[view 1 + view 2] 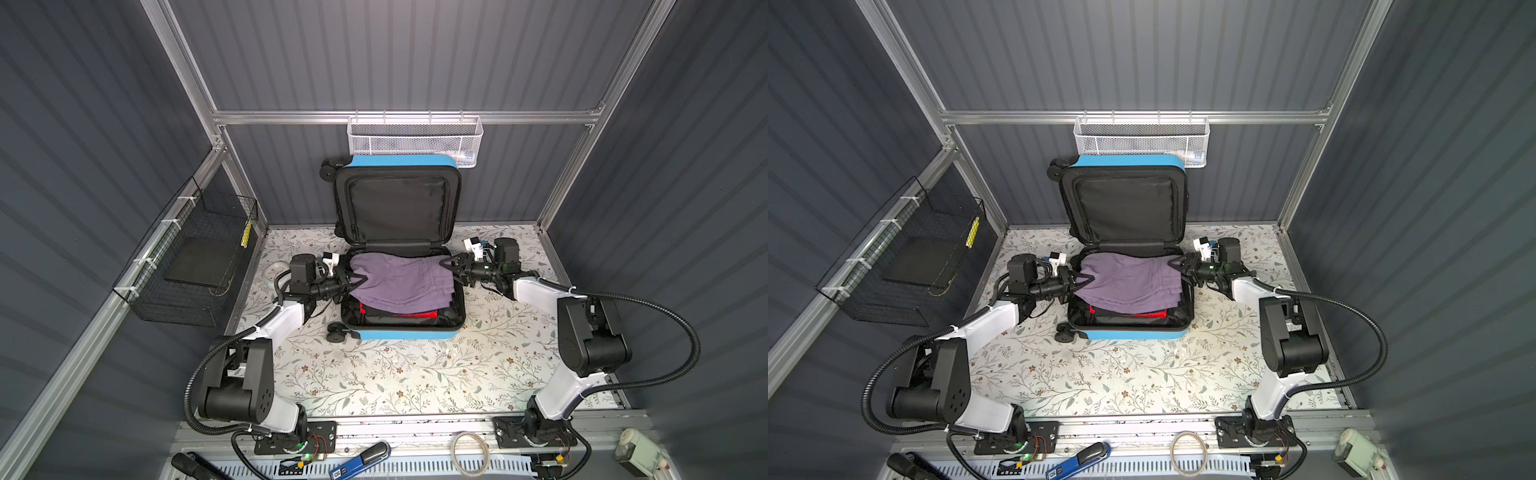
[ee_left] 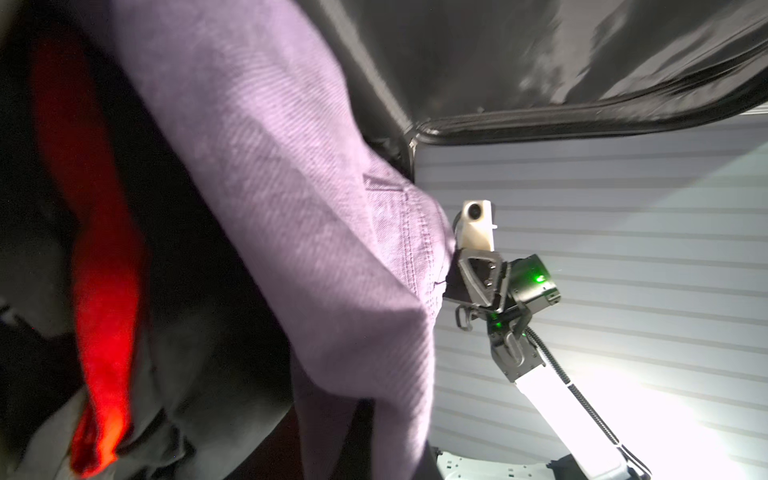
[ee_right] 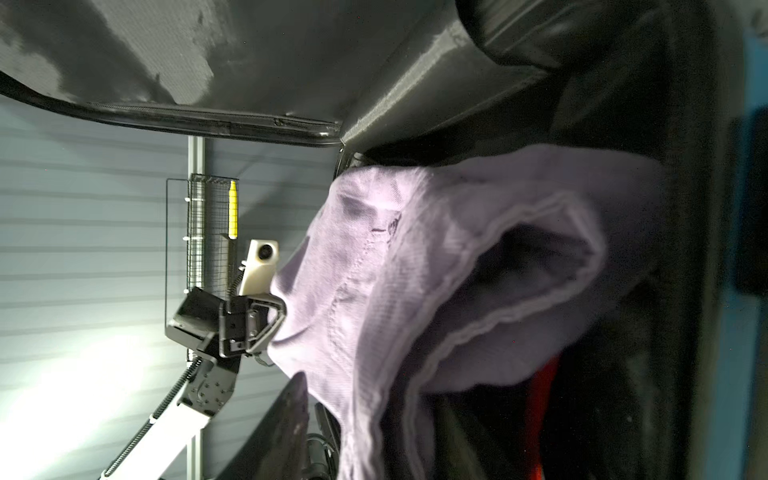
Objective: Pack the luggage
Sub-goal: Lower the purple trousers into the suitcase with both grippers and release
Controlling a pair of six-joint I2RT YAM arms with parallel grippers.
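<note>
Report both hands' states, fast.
Left hand: closed on the purple cloth.
Right hand: at the cloth's edge; state cannot be told.

The luggage [image 1: 401, 334] [image 1: 1129, 334], a small bright blue hard-shell case with black lining, is lying open at the middle of the worktop's [image 1: 374, 374] back edge. Its lower half is resting flat, black wheels [image 1: 338, 332] facing the left edge, and is holding a purple garment [image 1: 399, 278] over red clothing [image 1: 415, 313]. Its lid is standing upright, lining facing forward.
</note>
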